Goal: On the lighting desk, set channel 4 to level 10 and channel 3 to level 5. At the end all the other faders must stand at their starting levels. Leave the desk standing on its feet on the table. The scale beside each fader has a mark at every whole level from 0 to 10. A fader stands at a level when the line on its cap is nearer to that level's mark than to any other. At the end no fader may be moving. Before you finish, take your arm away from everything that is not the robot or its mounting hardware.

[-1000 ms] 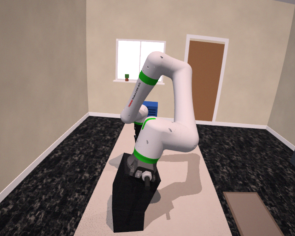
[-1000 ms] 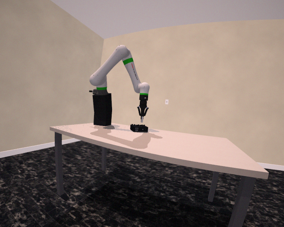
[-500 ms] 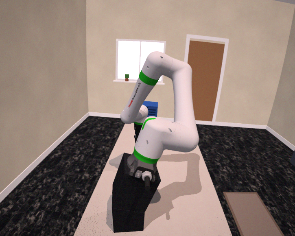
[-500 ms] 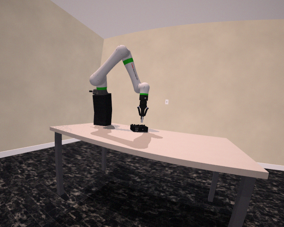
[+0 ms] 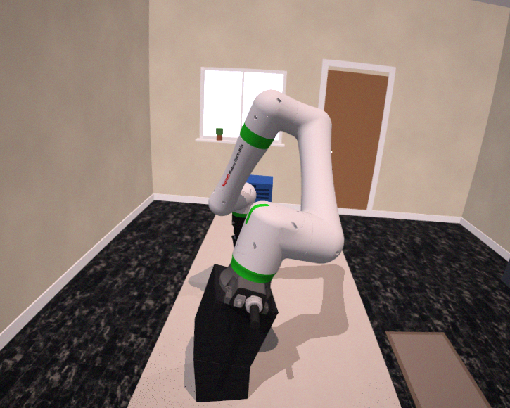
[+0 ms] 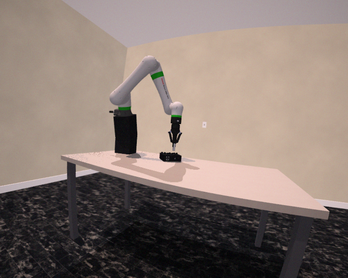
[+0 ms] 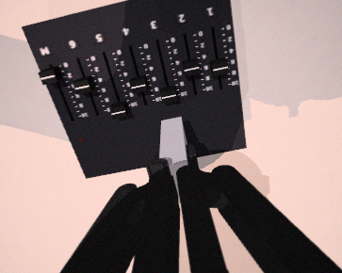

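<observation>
The lighting desk (image 7: 130, 141) (image 6: 170, 156) is a black panel that stands flat on the table (image 6: 228, 182) (image 5: 330, 350). In the wrist view its labels read M, 6, 5, 4, 3, 2, 1 from left to right, with 0 at the far end of each scale. The channel 4 cap (image 7: 138, 85) stands past the middle of its scale. The channel 3 cap (image 7: 170, 96) stands near the 10 end. My gripper (image 7: 174, 134) (image 6: 174, 146) is shut on nothing, its pads pressed together. It hangs just above the desk, with its tip close to the channel 3 cap. The top view hides both behind the arm.
The channel 5 cap (image 7: 118, 111) sits near its 10 end; the channel 1 cap stands about a level nearer its 10 end than the channel 2 (image 7: 191, 68) cap. The arm's black pedestal (image 6: 125, 133) (image 5: 228, 342) stands on the table to the left of the desk in the exterior view. A blue box (image 5: 260, 186) lies beyond.
</observation>
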Motion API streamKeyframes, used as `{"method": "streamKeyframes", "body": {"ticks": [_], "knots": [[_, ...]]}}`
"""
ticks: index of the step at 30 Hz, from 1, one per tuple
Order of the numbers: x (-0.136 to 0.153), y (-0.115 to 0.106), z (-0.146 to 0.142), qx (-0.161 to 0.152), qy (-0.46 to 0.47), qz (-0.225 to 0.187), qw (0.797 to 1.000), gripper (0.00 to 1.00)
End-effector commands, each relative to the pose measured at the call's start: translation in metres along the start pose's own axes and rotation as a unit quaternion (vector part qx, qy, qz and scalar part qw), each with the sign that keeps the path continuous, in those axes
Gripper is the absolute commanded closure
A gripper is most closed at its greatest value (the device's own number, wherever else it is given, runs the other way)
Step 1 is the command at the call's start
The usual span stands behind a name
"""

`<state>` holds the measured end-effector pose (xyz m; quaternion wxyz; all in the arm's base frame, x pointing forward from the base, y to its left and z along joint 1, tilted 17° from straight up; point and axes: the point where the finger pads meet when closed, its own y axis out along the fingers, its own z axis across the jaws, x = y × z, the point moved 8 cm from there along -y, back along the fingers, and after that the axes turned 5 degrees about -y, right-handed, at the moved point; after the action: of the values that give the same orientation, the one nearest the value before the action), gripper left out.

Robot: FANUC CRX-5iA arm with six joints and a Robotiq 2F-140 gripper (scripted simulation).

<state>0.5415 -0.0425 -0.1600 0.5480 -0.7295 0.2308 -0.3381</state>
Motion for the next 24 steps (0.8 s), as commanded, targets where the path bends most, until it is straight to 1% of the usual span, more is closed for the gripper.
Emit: {"method": "streamKeyframes", "body": {"ticks": [1, 24], "knots": [[0.000, 0.002, 0.000, 0.000, 0.000, 0.000, 1.000, 1.00], [0.001, 0.014, 0.000, 0.000, 0.000, 0.000, 1.000, 1.00]]}}
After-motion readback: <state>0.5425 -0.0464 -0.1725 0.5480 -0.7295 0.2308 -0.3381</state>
